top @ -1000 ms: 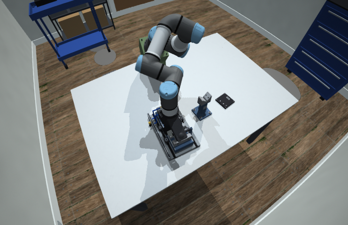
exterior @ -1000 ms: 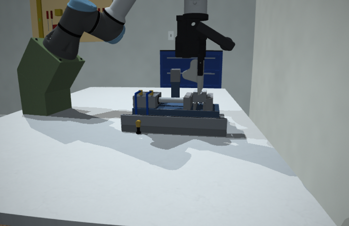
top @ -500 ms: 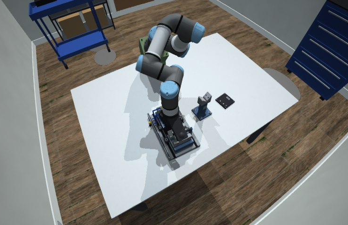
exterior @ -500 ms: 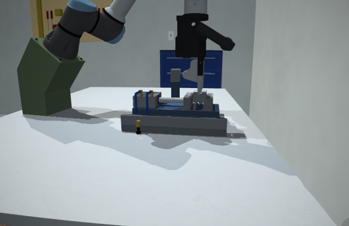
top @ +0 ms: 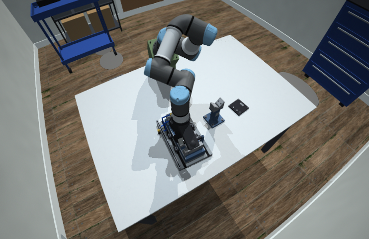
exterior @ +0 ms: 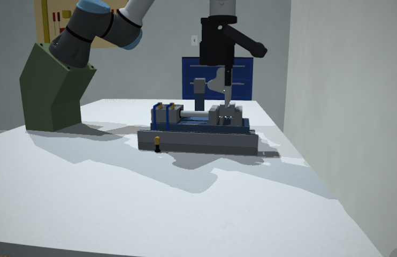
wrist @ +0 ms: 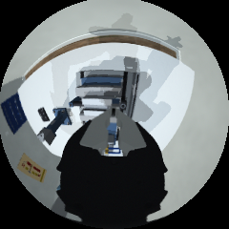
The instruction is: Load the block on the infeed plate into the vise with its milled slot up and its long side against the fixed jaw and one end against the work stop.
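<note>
Over vise (exterior: 199, 127), shut claw (exterior: 227, 105), side view only

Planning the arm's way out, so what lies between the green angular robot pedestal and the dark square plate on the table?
In the top view, the blue-based V-block stand.

Articulated arm (top: 167, 46) (exterior: 92, 21), bent at its joints, with the wrist (top: 179, 105) (exterior: 222, 7) directed downward; the two-jaw gripper (exterior: 227, 104) (wrist: 113, 108) points down, its fingers closed together, tips lowermost.
</note>
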